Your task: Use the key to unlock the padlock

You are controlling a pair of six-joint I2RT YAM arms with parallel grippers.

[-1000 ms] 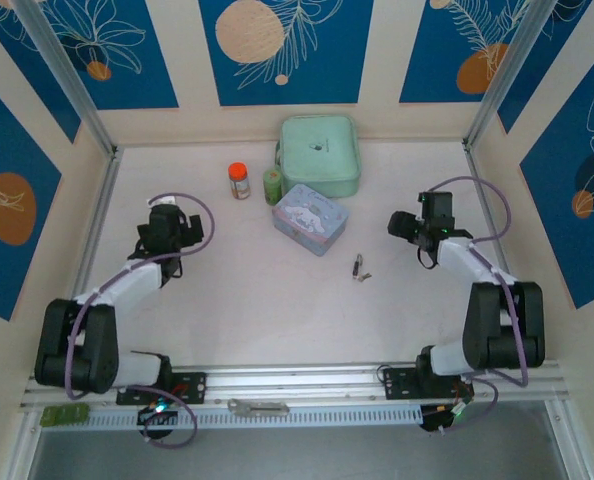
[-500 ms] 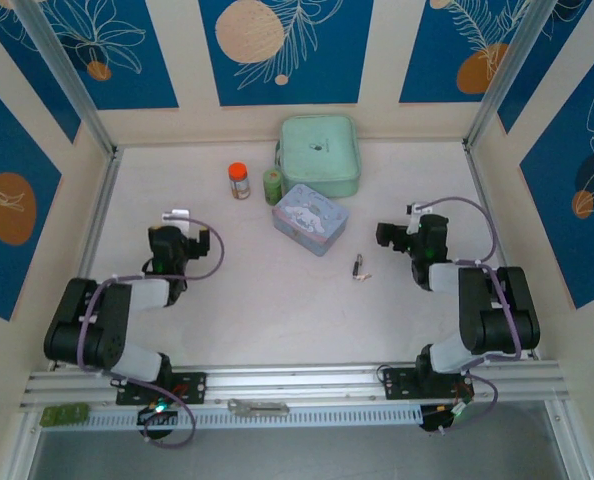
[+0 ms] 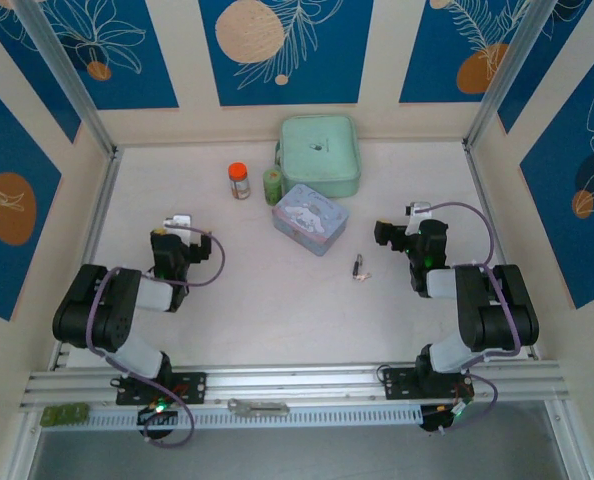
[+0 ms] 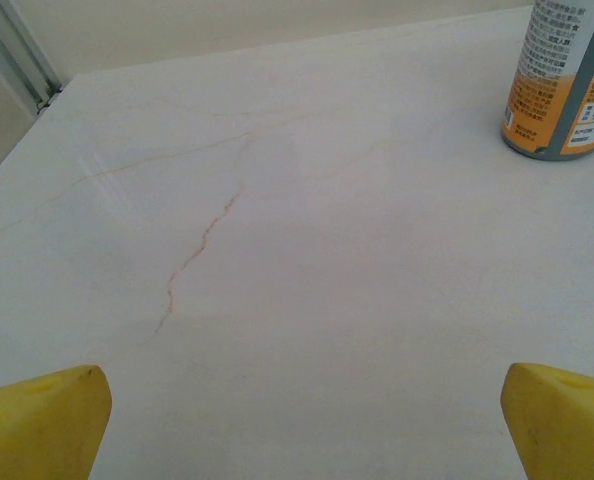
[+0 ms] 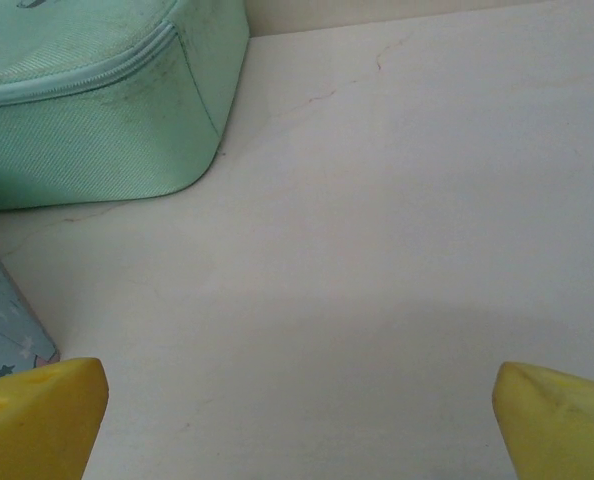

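The small dark padlock point(image 3: 356, 265) lies on the table just right of centre, and the tiny grey key point(image 3: 365, 276) rests right beside it. My left gripper point(image 3: 177, 232) hangs low over the left side of the table, far from both. Its yellow fingertips point(image 4: 37, 420) stand wide apart over bare table, so the left gripper point(image 4: 297, 420) is open. My right gripper point(image 3: 397, 232) sits low a little to the right of the padlock. It is open too point(image 5: 297, 420), with nothing between its yellow fingertips point(image 5: 562, 420).
A pale blue tin point(image 3: 310, 218) stands left of and behind the padlock, its corner point(image 5: 7, 320) close to my right gripper. A mint green case point(image 3: 319, 155) point(image 5: 87, 90) lies at the back. An orange-capped bottle point(image 3: 239, 181) point(image 4: 562, 80) and a small green jar point(image 3: 273, 185) stand beside it.
The left gripper has come down lower. The two grippers stayed open. The padlock and key have not moved.
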